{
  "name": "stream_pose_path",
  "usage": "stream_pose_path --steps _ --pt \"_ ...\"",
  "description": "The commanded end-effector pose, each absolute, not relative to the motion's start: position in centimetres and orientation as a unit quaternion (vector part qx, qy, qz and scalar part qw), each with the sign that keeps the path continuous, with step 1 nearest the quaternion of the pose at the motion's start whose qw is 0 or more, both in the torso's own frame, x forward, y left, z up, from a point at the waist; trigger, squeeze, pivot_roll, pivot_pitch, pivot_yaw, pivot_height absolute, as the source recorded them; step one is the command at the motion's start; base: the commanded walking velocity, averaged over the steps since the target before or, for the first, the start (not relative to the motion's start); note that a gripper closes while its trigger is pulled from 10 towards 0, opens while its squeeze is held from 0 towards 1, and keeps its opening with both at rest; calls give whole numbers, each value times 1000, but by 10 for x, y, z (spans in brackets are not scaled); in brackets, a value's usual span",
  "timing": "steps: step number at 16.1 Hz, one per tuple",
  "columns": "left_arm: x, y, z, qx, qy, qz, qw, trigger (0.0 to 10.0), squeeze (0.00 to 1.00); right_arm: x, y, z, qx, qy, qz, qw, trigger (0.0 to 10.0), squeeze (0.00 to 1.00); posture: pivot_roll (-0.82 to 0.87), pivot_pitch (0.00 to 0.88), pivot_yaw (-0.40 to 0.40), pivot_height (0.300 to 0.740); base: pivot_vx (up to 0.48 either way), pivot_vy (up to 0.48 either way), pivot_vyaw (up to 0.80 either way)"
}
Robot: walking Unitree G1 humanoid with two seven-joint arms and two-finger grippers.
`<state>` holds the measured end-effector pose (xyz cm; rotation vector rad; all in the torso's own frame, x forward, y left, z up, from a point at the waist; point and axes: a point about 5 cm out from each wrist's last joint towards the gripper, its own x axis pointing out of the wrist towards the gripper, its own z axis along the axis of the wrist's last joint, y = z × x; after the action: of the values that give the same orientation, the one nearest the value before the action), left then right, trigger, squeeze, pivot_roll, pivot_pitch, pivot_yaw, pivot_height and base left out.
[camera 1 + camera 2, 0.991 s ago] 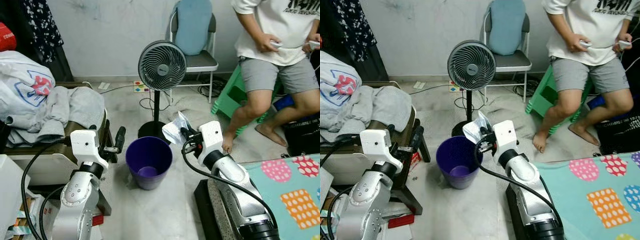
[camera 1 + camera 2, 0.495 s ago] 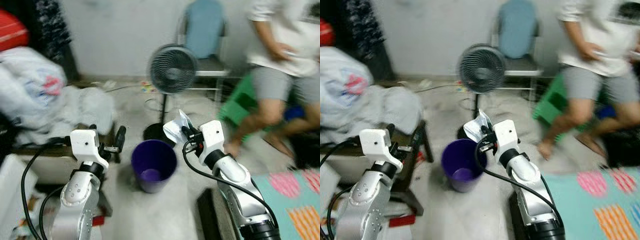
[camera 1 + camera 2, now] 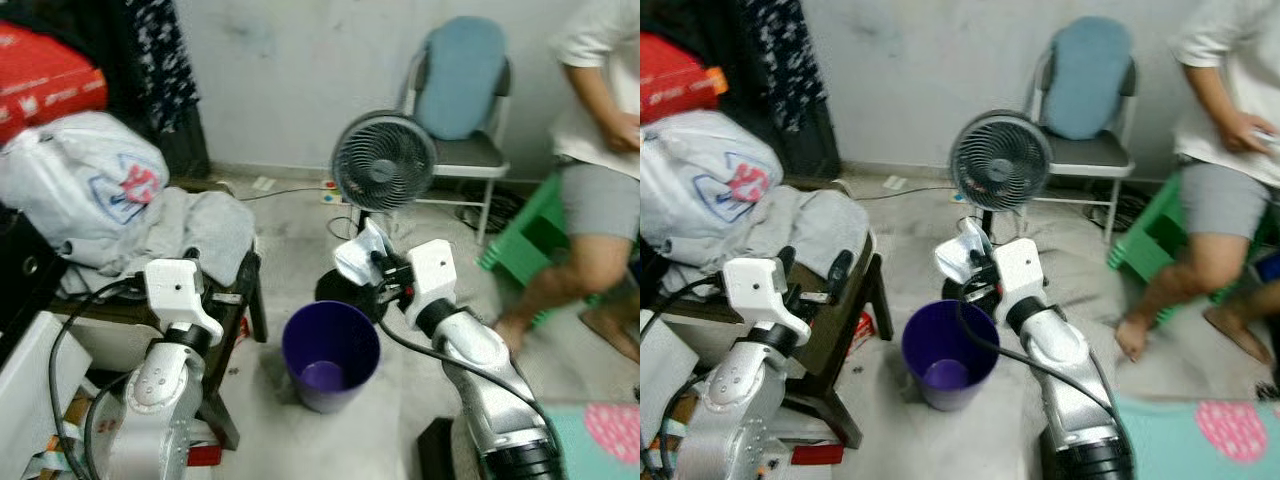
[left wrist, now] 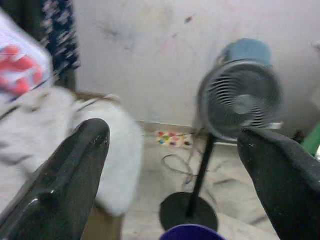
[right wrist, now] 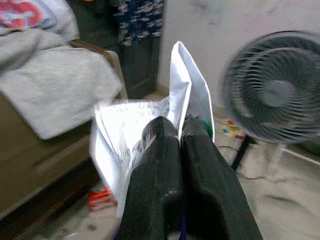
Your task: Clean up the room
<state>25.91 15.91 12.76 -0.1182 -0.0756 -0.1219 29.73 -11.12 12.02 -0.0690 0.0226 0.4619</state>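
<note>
A purple bin (image 3: 330,355) stands on the floor between my two arms. My right gripper (image 3: 378,270) is shut on a crumpled white paper (image 3: 358,255) and holds it above the bin's far rim, in front of the fan's base. In the right wrist view the two fingers (image 5: 172,150) are pressed together with the paper (image 5: 185,85) sticking up between them. My left gripper (image 3: 815,270) is open and holds nothing, raised next to the low bench; its fingers (image 4: 65,185) stand wide apart.
A standing fan (image 3: 383,160) is just behind the bin, with a folding chair (image 3: 455,100) behind it. A person (image 3: 600,150) and a green stool (image 3: 530,225) are at the right. Clothes and bags (image 3: 150,220) are piled on the wooden bench at the left.
The camera has swung left, so the whole scene shifted right and the bench fills more of the picture. Both arms moved along with the camera; the right gripper still holds the paper.
</note>
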Motion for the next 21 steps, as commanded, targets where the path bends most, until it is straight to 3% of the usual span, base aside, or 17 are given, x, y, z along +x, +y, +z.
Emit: stream_pose_path --steps 1,6,17,21 --pt "260 160 129 -59 -38 -63 996 10000 0 299 -111 124 -38 5 231 972 10000 0 20 42 -59 740 296 0 0" --pt "259 159 128 -59 -38 -63 996 10000 0 299 -110 124 -43 4 233 971 10000 0 19 41 -60 740 295 0 298" --pt "261 158 128 -61 -37 -71 995 10000 0 302 -115 120 -43 16 216 975 10000 0 19 32 -62 740 297 0 0" --pt "257 166 127 -23 -41 -105 993 10000 0 303 -128 117 -41 27 203 978 10000 0 12 32 -61 740 0 0 0"
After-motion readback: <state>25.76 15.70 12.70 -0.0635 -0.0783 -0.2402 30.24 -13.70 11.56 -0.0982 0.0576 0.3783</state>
